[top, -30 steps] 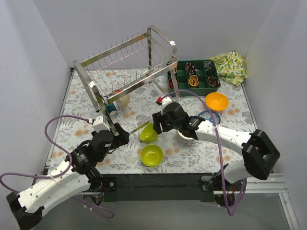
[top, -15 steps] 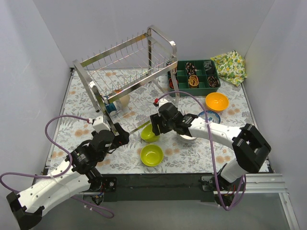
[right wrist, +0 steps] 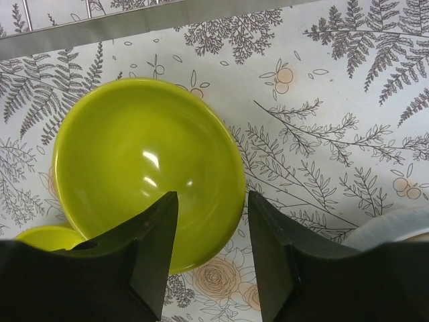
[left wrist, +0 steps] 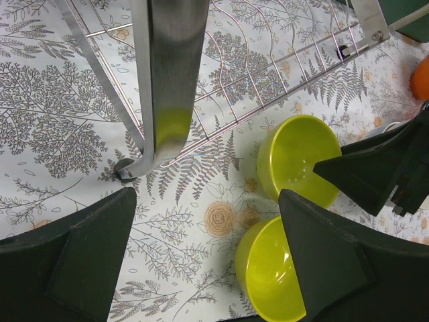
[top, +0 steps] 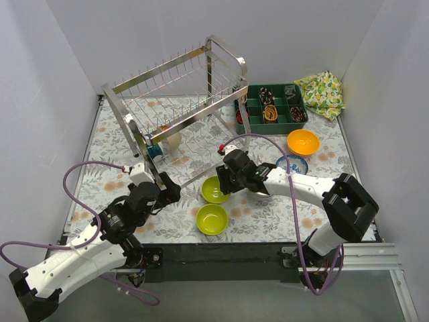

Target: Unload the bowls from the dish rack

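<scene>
Right gripper (right wrist: 211, 201) parted astride lime bowl (right wrist: 134, 154) rim, left gripper (left wrist: 206, 201) spread, empty; skewed lift-off could hook rim, shoving it into second bowl (top: 212, 218).

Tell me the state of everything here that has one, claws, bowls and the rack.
left claw, open, empty.
right claw, open, astride the rim of the far lime bowl.
far lime bowl, upright, unloaded.
near lime bowl, upright, empty.
orange bowl, upright, empty.
dish rack, standing, a pale bowl in its lower tier.

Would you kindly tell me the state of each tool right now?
Left tool: open, holding nothing.
Right tool: open, its fingers on either side of the rim of a lime green bowl.
</scene>
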Robot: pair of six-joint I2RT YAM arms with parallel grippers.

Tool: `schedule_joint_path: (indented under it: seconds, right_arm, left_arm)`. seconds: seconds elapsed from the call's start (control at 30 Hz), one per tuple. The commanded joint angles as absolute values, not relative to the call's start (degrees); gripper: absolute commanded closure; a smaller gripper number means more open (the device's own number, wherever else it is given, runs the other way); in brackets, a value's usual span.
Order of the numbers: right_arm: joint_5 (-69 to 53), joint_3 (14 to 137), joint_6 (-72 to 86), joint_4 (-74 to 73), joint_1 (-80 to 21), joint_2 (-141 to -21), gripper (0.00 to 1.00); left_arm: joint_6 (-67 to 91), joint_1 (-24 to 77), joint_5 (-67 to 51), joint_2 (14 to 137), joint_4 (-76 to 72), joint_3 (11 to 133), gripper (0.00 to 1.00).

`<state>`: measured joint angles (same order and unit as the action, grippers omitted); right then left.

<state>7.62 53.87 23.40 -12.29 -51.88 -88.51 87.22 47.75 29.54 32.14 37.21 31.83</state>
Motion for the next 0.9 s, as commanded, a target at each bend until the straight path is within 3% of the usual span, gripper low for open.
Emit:
schedule_joint_path:
  seconds: [0.0, 0.1, 0.13, 0.27, 0.57, 0.87]
  right_arm:
    - [9.58, 53.26, 23.29, -10.46, -52.12, -87.98, 0.48]
    - [10.72, 53.09, 22.68, -10.02, -52.12, -88.33, 0.62]
    - [10.98, 53.09, 22.5, -9.93, -52.12, -88.33, 0.74]
    - [11.69, 53.7, 21.89, -9.49, -52.12, -88.07, 0.97]
    - [12.57, 55.72, 18.55, -9.49, -52.12, -82.8, 0.99]
    - [0.45, 52.3, 13.98, -10.37, -53.25, -72.08, 0.99]
  left_arm:
    - [86.84, 47.81, 30.76, 31.9, 36.56, 31.9, 0.12]
    - [86.84, 47.81, 30.67, 31.9, 36.56, 31.9, 0.12]
    - [86.84, 47.81, 30.59, 31.99, 36.56, 31.82, 0.12]
    - [86.92, 47.81, 30.76, 32.08, 36.56, 31.9, 0.12]
    - [87.01, 47.81, 30.94, 32.52, 36.56, 31.9, 0.12]
    - [87.01, 47.81, 31.2, 32.78, 36.47, 31.99, 0.12]
